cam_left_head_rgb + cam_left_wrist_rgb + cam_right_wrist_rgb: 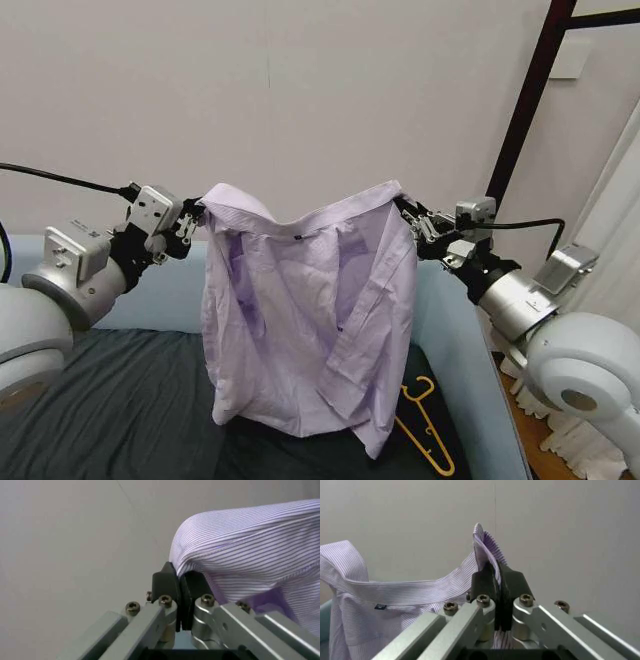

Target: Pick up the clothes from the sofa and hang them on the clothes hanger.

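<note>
A lilac striped shirt (300,310) hangs spread between my two arms, lifted above the dark sofa seat (110,400). My left gripper (196,213) is shut on one end of the shirt's collar, the cloth pinched between its black fingers (165,581). My right gripper (405,212) is shut on the other end of the collar, where the striped shirt (395,592) folds up between the pads (485,579). A yellow clothes hanger (428,425) lies on the seat below the shirt's right side.
A plain pale wall stands behind. The sofa's light blue armrest (470,380) runs along the right. A dark wooden post (525,105) rises at the upper right, with white curtain (610,230) beside it.
</note>
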`<state>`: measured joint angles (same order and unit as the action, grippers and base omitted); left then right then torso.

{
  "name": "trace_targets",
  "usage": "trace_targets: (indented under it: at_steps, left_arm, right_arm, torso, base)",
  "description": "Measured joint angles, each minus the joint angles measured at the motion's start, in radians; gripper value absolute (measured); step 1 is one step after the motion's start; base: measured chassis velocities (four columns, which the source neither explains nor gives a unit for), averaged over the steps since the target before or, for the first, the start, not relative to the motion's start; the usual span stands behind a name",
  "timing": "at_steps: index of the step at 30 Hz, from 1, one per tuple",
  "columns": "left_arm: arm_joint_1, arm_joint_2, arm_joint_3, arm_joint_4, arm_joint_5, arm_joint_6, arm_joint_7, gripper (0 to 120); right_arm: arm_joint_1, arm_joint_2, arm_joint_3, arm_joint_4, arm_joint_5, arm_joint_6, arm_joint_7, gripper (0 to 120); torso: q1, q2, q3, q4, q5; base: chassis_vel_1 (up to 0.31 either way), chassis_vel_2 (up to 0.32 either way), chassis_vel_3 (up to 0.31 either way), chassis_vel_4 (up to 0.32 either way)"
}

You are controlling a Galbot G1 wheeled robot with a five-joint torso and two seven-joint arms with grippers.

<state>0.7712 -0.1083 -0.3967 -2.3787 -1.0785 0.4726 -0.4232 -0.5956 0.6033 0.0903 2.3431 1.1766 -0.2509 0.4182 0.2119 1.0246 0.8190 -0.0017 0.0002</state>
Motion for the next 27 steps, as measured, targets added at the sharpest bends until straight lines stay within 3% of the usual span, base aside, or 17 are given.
trace_targets:
  at_steps: [1, 5, 6, 10, 15, 20, 21, 24, 27]
  left_arm:
    - [0.0, 0.0, 0.0, 0.0, 0.0, 0.0, 0.0, 0]
    - [0.053, -0.122, 0.073, 0.051, 0.06, 0.054, -0.045, 0]
    - [0.053, -0.122, 0.073, 0.051, 0.06, 0.054, -0.045, 0]
    - [0.098, -0.223, 0.114, 0.144, 0.145, 0.06, -0.066, 0]
    - [0.123, -0.274, 0.137, 0.206, 0.185, 0.06, -0.077, 0]
    - [0.116, -0.398, 0.293, 0.349, 0.308, 0.048, -0.071, 0]
    - [0.116, -0.398, 0.293, 0.349, 0.308, 0.048, -0.071, 0]
    - [0.075, -0.495, 0.405, 0.455, 0.391, 0.011, -0.04, 0]
    - [0.048, -0.554, 0.448, 0.537, 0.43, -0.016, -0.022, 0]
  right_arm:
    - [0.0, 0.0, 0.0, 0.0, 0.0, 0.0, 0.0, 0]
    - [-0.029, 0.084, -0.087, -0.1, -0.001, -0.014, 0.016, 0]
    - [-0.029, 0.084, -0.087, -0.1, -0.001, -0.014, 0.016, 0]
    - [-0.031, 0.173, -0.188, -0.236, -0.059, 0.001, -0.01, 0]
    - [-0.014, 0.25, -0.247, -0.342, -0.117, 0.028, -0.046, 0]
    - [-0.014, 0.339, -0.32, -0.554, -0.248, 0.09, -0.129, 0]
    - [-0.014, 0.339, -0.32, -0.554, -0.248, 0.09, -0.129, 0]
    - [-0.017, 0.405, -0.361, -0.698, -0.313, 0.126, -0.159, 0]
    - [-0.014, 0.449, -0.378, -0.778, -0.333, 0.138, -0.171, 0]
  torso:
    - [0.0, 0.0, 0.0, 0.0, 0.0]
    - [0.0, 0.0, 0.0, 0.0001, -0.0004]
    - [0.0, 0.0, 0.0, 0.0001, -0.0004]
    - [0.0, 0.0, 0.0, -0.0001, -0.0006]
    - [0.0, 0.0, 0.0, 0.0005, -0.0002]
    - [0.0, 0.0, 0.0, 0.0003, -0.0007]
    - [0.0, 0.0, 0.0, 0.0003, -0.0007]
    - [0.0, 0.0, 0.0, 0.0, -0.0002]
    - [0.0, 0.0, 0.0, -0.0001, -0.0002]
  base:
    - [0.0, 0.0, 0.0, 0.0]
    - [0.0, 0.0, 0.0, 0.0]
    - [0.0, 0.0, 0.0, 0.0]
    - [0.0, 0.0, 0.0, 0.0]
    - [0.0, 0.0, 0.0, 0.0]
    - [0.0, 0.0, 0.0, 0.0]
    - [0.0, 0.0, 0.0, 0.0]
    - [0.0, 0.0, 0.0, 0.0]
    - [0.0, 0.0, 0.0, 0.0]
